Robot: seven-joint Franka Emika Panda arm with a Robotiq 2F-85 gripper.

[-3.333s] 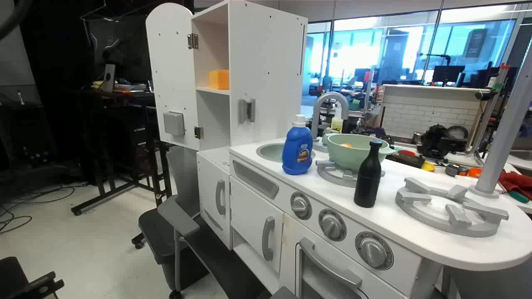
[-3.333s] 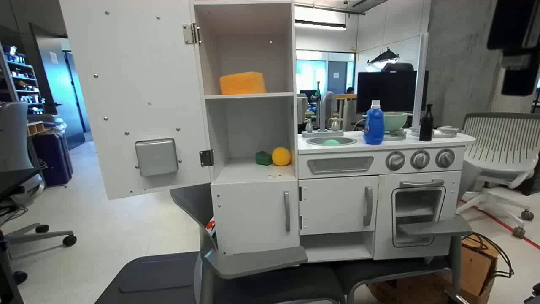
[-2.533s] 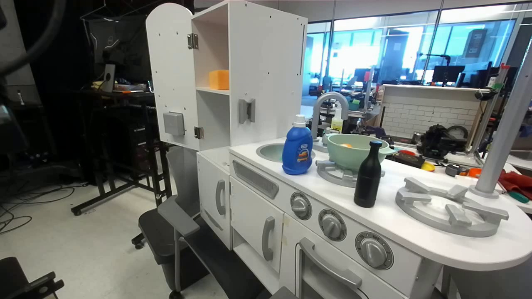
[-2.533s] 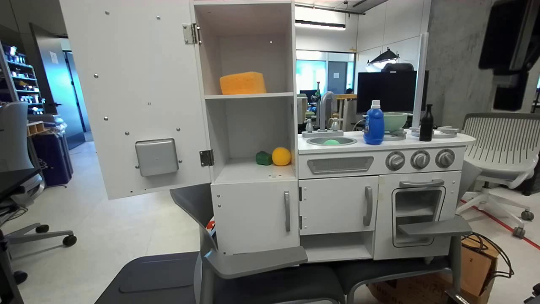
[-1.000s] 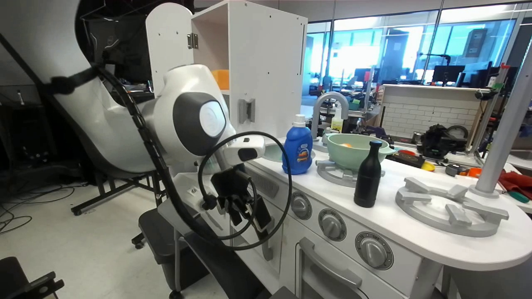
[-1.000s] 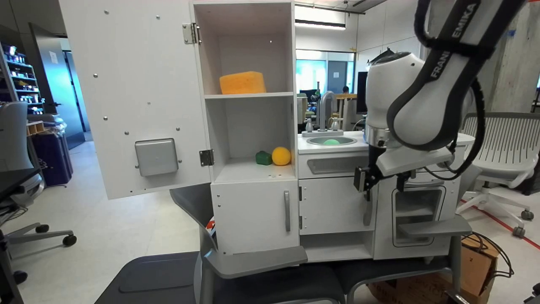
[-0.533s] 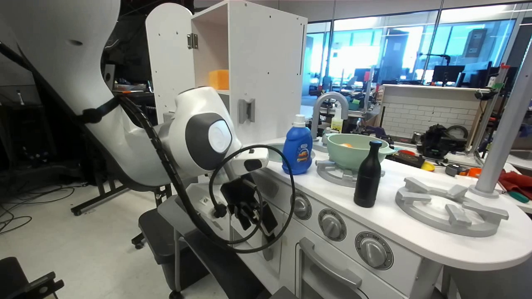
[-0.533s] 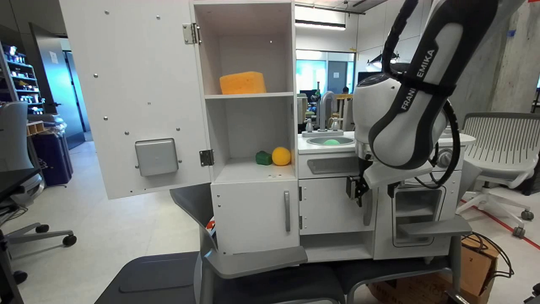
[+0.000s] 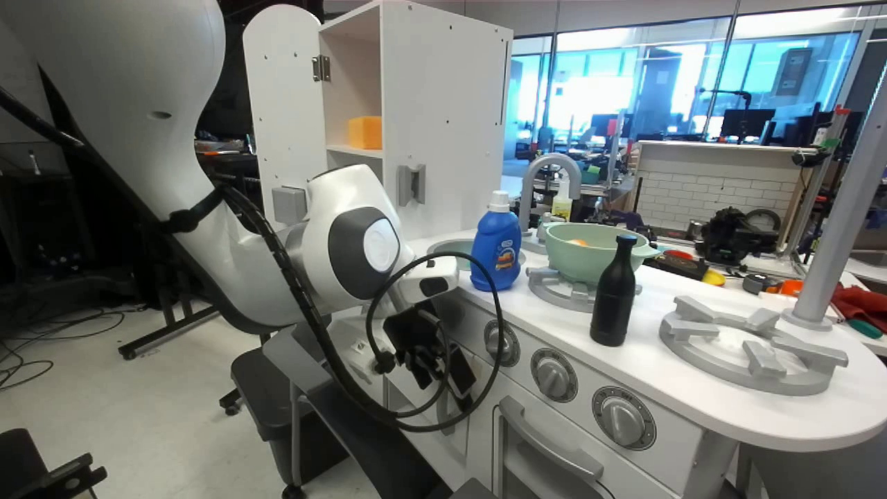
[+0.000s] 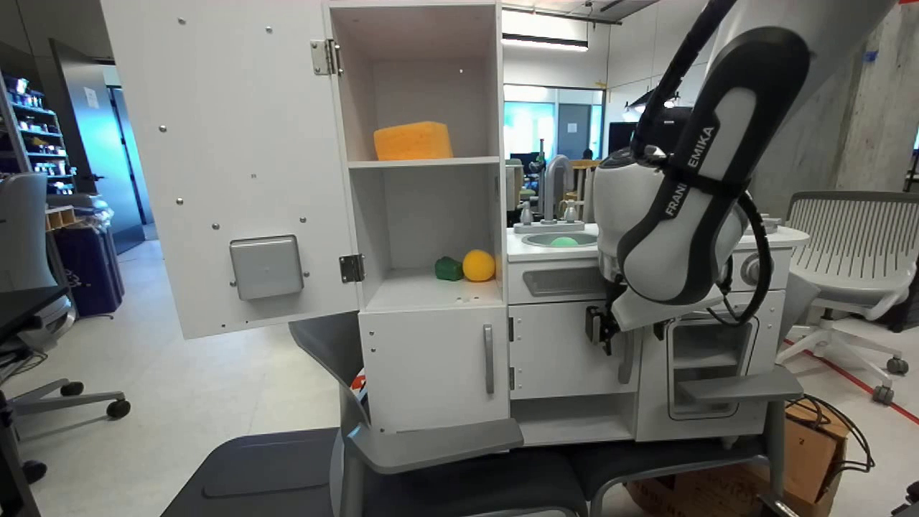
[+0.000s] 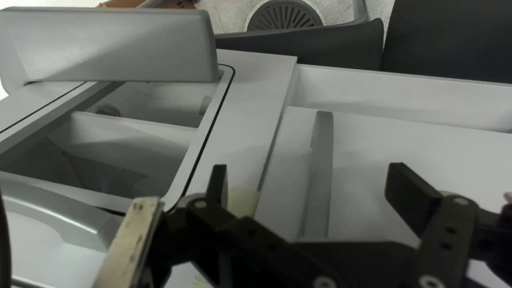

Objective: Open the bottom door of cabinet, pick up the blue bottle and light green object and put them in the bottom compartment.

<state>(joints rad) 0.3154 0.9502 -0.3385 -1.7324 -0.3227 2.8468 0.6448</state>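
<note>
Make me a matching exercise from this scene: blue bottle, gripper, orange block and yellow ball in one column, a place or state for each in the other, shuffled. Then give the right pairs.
Column one
1. Blue bottle
2. Gripper
3. Orange block
4. Yellow ball

Column two
A. On the upper shelf of the tall cabinet
B. Upright on the white counter
C. Beside a dark green object
D. Open, holding nothing

Right pairs: 1-B; 2-D; 3-A; 4-C
</note>
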